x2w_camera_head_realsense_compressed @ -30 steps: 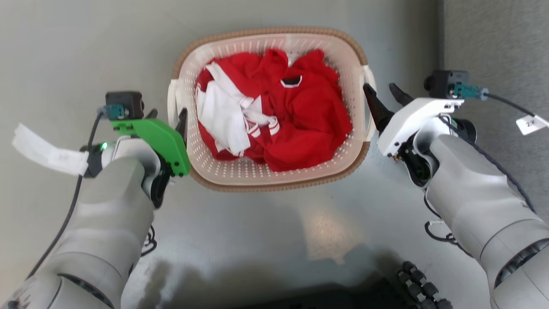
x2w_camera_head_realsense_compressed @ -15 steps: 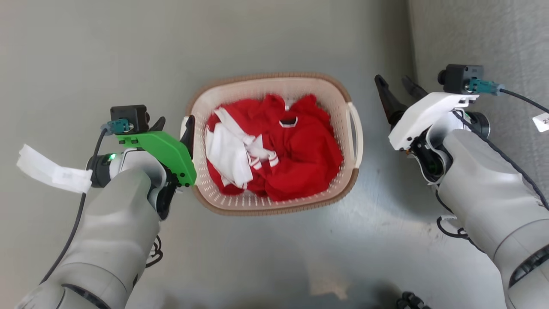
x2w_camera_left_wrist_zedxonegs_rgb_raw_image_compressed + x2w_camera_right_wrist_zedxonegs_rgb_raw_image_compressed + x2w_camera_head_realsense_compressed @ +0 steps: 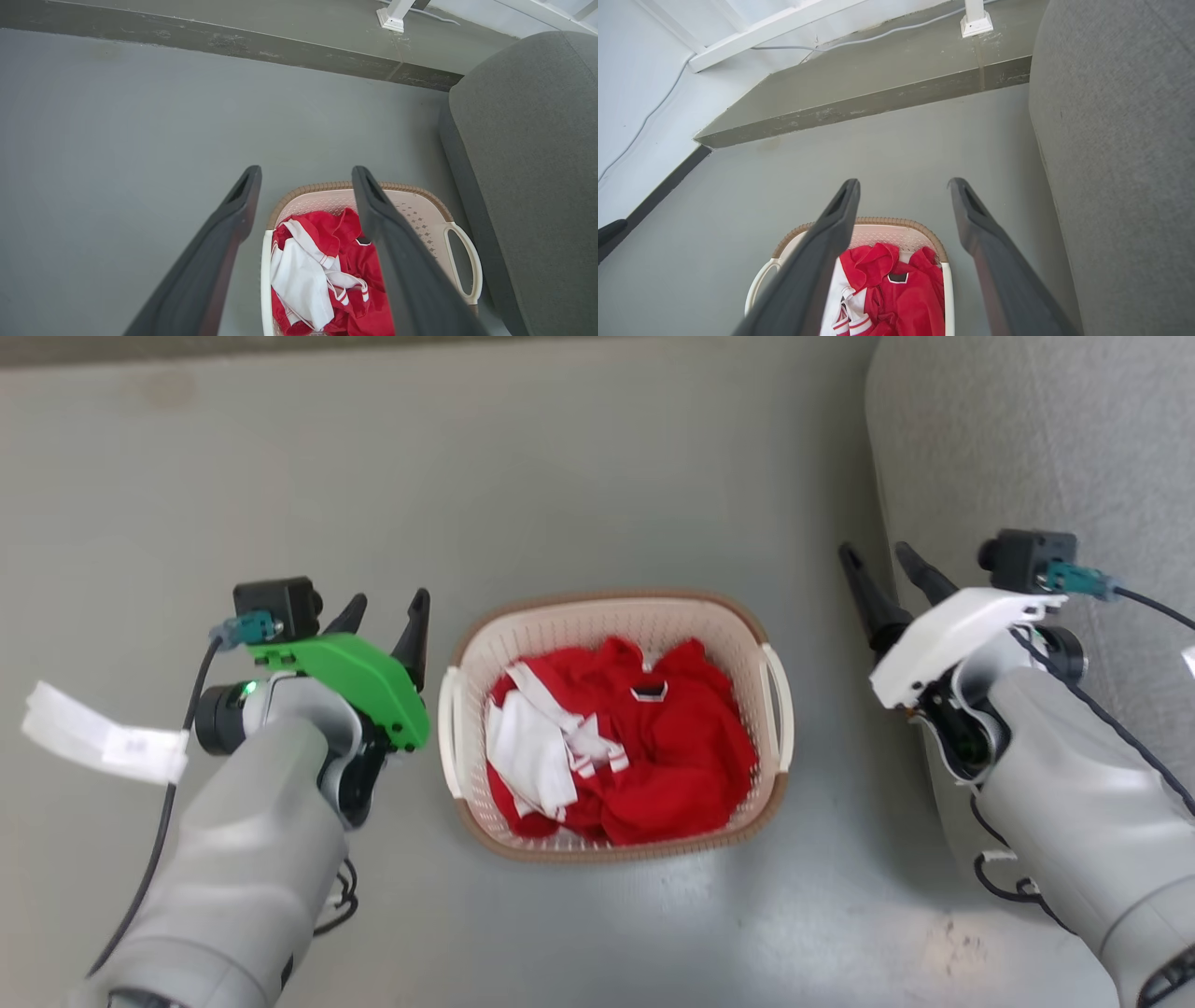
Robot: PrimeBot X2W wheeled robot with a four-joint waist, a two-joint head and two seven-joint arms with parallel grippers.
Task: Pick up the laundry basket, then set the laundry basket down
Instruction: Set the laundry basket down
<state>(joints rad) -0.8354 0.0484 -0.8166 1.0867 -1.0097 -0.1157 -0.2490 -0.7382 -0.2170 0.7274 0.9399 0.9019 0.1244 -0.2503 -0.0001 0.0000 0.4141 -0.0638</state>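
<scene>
The laundry basket [image 3: 747,803], cream perforated plastic with a brown woven-look rim, sits on the grey floor with red and white clothes [image 3: 616,756] inside. Its white loop handles show at each side. My left gripper [image 3: 390,609] hangs open to the basket's left, apart from the left handle [image 3: 450,728]. My right gripper [image 3: 882,565] hangs open to the right, well clear of the right handle [image 3: 780,705]. The left wrist view has the basket [image 3: 430,210] below the open fingers [image 3: 243,200]. In the right wrist view the basket [image 3: 920,228] lies below the spread fingers [image 3: 843,210].
A grey upholstered sofa [image 3: 1027,448] stands close on the right, next to my right arm. A raised concrete step [image 3: 233,42] runs along the far side, with a white post foot [image 3: 976,23] and a cable on it. Bare grey floor [image 3: 280,476] surrounds the basket.
Both grippers have left the basket's handles and risen away from it. The head camera has lifted, so the basket looks smaller and lower in the picture.
</scene>
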